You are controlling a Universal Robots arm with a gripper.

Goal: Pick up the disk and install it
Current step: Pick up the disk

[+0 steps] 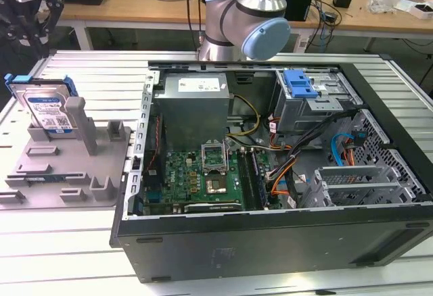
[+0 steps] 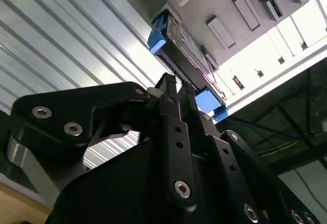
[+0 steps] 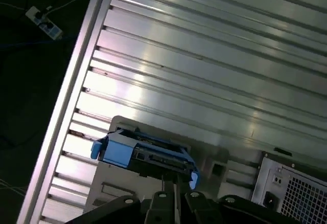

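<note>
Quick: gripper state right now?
Gripper: shut; it points at the disk, which stands on edge in the grey holder.

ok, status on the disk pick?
Gripper shut, empty, clear of the disk. Disk on edge in grey holder, outside the open computer case. Nothing seen around the disk.

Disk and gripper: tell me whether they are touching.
Apart. In the exterior view the gripper hangs above the disk, whose blue top edge is uncovered, with a gap between them.
</note>
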